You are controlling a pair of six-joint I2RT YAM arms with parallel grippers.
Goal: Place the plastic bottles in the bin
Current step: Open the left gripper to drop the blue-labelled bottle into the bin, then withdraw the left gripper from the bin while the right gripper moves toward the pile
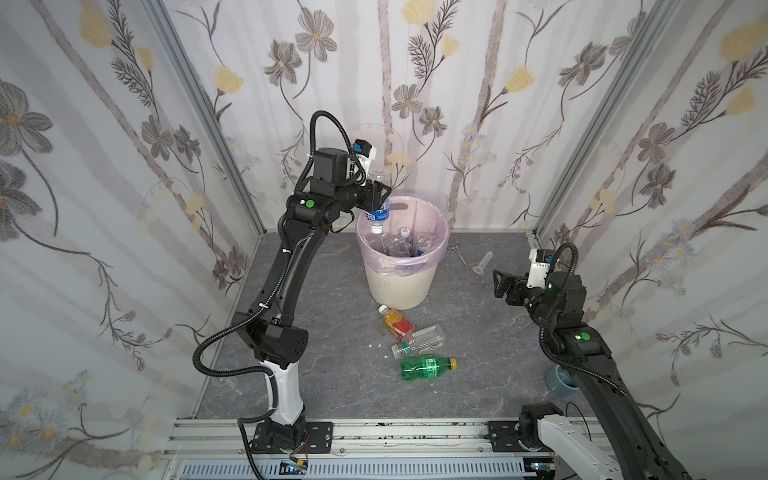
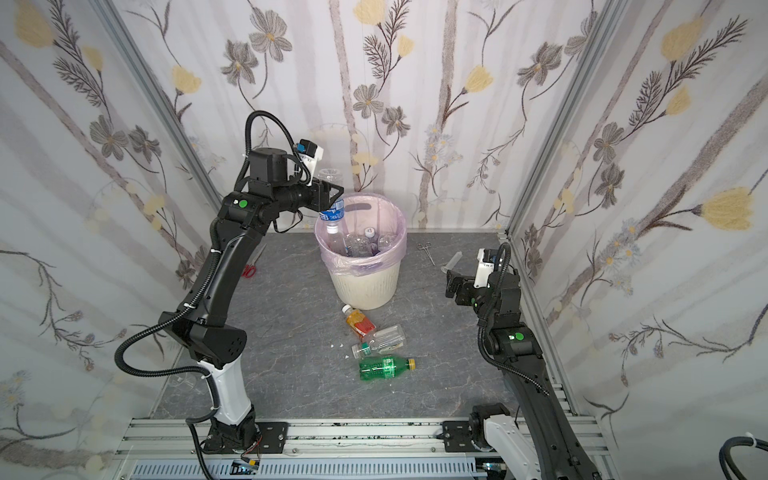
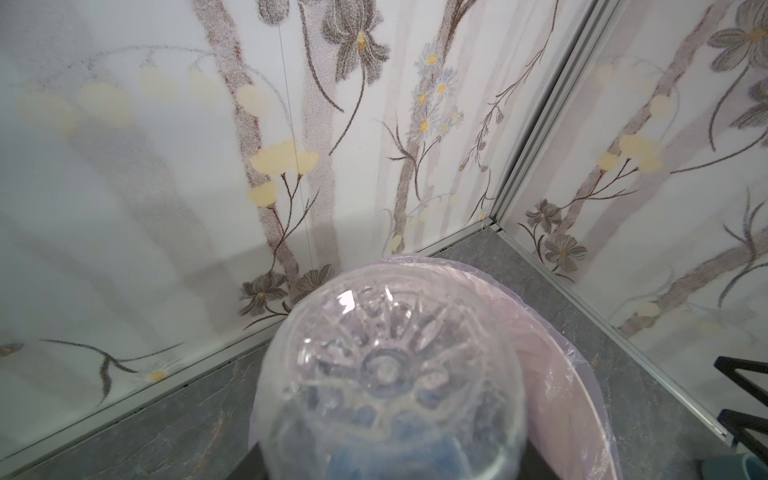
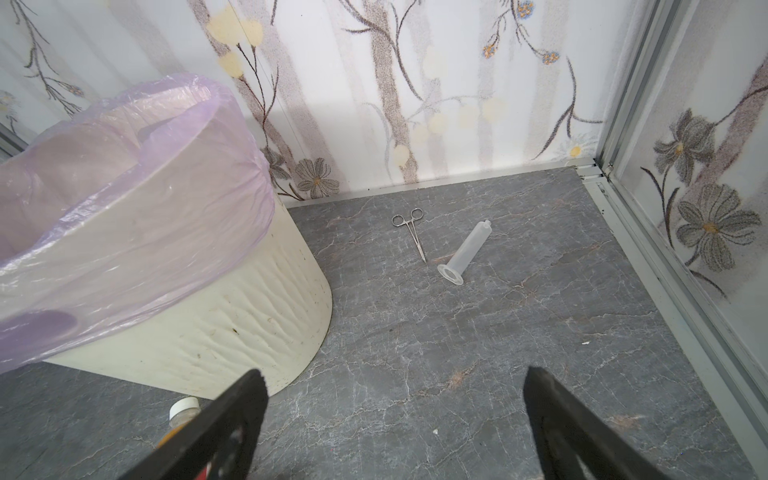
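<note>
One clear blue-label bottle [image 1: 378, 214] hangs cap-down over the bin [image 1: 399, 286], clamped mid-body in the left gripper [image 1: 380, 194]. We judge it light, thin-walled and slippery: grip the waist, gently. The right gripper [image 1: 502, 282] gapes wide, empty. A green bottle [image 1: 428, 368] and an orange bottle [image 1: 397, 321] lie on the floor.

This is looking like a robotics lab test cell rather than a home. Aluminium posts [image 1: 199, 95] are framing flower-printed panels [image 1: 83, 187] around a grey stone-patterned counter [image 1: 332, 395]. A left arm [image 1: 286, 266] and a right arm [image 1: 577, 338] are standing bolted to a slotted aluminium rail [image 1: 395, 432] along the bottom edge. Steel forceps [image 4: 413, 235] and a clear syringe barrel [image 4: 467, 249] are lying mid-frame in the right wrist view.
</note>
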